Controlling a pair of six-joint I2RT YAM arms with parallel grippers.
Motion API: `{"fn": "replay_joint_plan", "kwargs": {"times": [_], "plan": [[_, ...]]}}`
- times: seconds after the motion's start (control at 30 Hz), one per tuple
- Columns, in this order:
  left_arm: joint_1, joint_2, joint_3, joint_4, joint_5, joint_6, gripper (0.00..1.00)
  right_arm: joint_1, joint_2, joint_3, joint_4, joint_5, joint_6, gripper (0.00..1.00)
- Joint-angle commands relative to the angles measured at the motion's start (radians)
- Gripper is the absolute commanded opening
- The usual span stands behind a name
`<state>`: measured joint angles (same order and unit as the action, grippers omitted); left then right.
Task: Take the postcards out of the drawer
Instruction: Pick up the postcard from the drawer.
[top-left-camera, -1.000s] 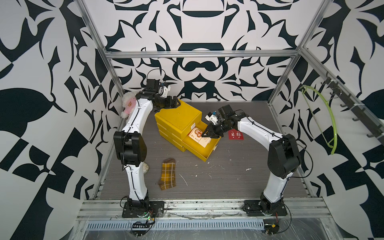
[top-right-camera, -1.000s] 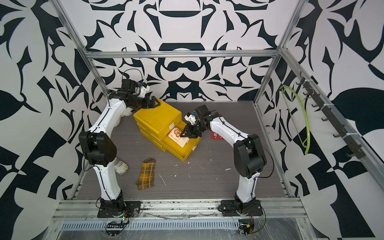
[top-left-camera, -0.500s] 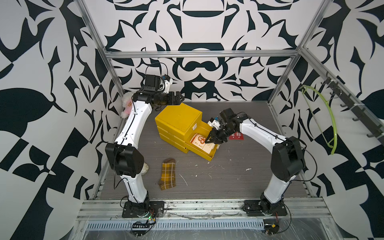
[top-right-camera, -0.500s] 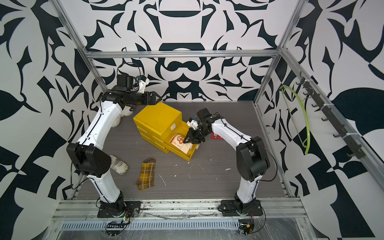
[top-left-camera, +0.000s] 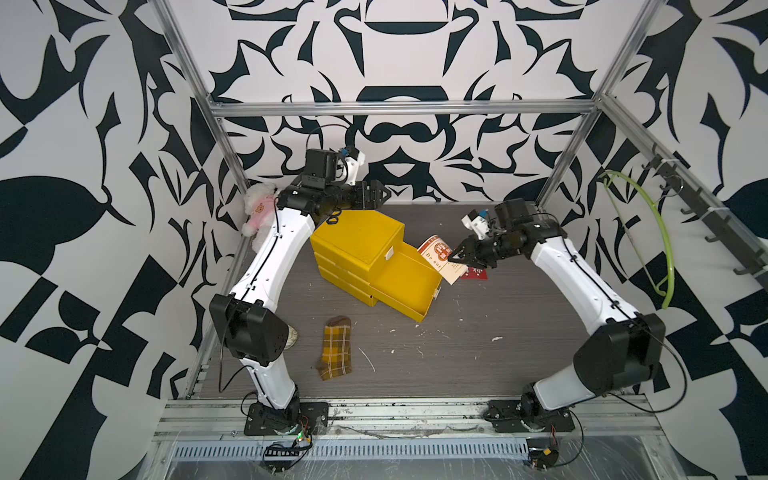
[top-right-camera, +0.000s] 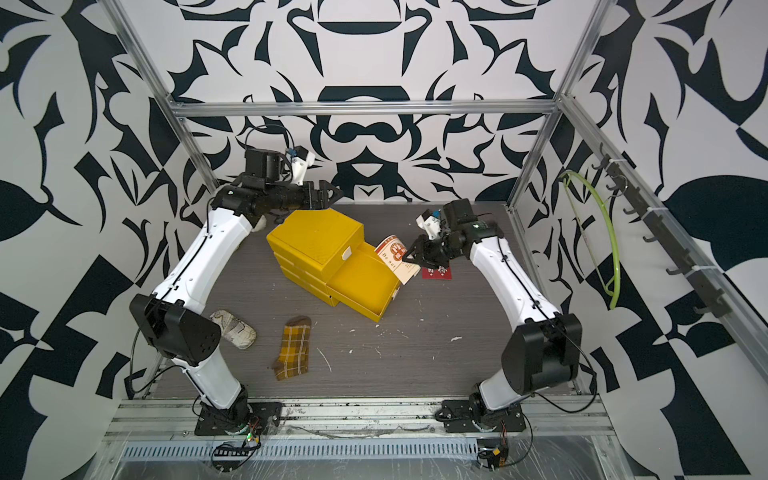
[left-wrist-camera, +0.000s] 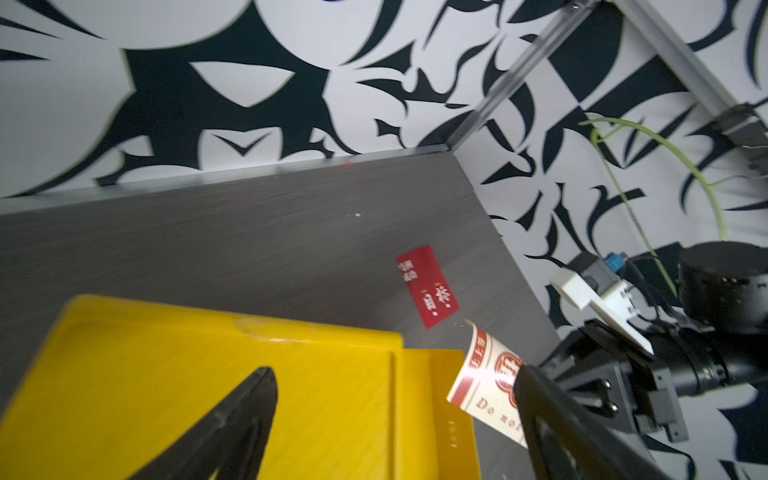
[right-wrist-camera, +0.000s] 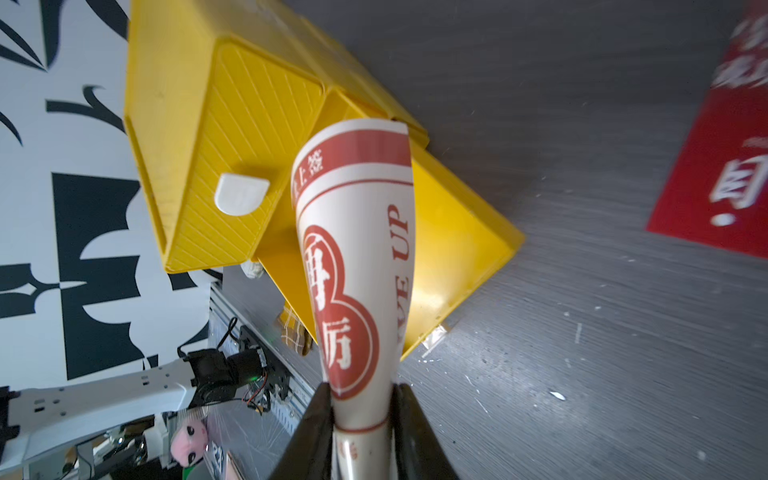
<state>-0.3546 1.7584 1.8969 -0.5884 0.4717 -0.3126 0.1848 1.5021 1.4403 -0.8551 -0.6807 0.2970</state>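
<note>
1 cream card (top-left-camera: 437, 254) was gripped in right tool (top-left-camera: 454, 261), out of drawer (top-left-camera: 405, 286), not yet set down; 1 red card (top-left-camera: 478, 274) lay on table (top-left-camera: 498, 353). Drawer looked empty; left tool (top-left-camera: 380, 194) stood open.

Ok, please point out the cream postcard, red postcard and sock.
cream postcard (right-wrist-camera: 340, 307): right wrist view, on its round emblem.
red postcard (left-wrist-camera: 428, 286): left wrist view, its middle.
sock (top-left-camera: 336, 349): in a top view, its middle.
</note>
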Motion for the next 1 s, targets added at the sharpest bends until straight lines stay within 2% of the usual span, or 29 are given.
{"fn": "replay_joint_plan", "kwargs": {"times": [0.0, 0.2, 0.3, 0.43, 0.53, 0.57, 0.7, 0.8, 0.97], "plan": [[-0.025, -0.016, -0.092, 0.203, 0.134, -0.183, 0.94, -0.033, -0.071, 0.068, 0.042, 0.039, -0.002, 0.27], [-0.058, 0.01, -0.233, 0.574, 0.234, -0.424, 0.92, -0.039, -0.085, 0.073, 0.292, 0.024, 0.136, 0.28], [-0.059, 0.041, -0.295, 0.795, 0.292, -0.585, 0.86, -0.039, -0.086, 0.063, 0.384, 0.015, 0.189, 0.28], [-0.09, 0.065, -0.322, 0.94, 0.305, -0.665, 0.86, -0.039, -0.082, 0.051, 0.455, 0.004, 0.234, 0.27], [-0.124, 0.087, -0.317, 0.993, 0.31, -0.698, 0.86, -0.039, -0.08, 0.041, 0.501, 0.003, 0.263, 0.28], [-0.132, 0.095, -0.313, 1.006, 0.317, -0.71, 0.82, -0.039, -0.08, 0.036, 0.521, 0.003, 0.274, 0.27], [-0.148, 0.108, -0.306, 1.066, 0.329, -0.75, 0.8, -0.038, -0.076, 0.034, 0.543, 0.009, 0.284, 0.27], [-0.163, 0.118, -0.281, 1.043, 0.337, -0.74, 0.8, -0.032, -0.072, 0.029, 0.572, -0.006, 0.301, 0.27], [-0.176, 0.148, -0.258, 1.054, 0.346, -0.752, 0.68, -0.015, -0.058, 0.032, 0.578, -0.006, 0.303, 0.27]]}}
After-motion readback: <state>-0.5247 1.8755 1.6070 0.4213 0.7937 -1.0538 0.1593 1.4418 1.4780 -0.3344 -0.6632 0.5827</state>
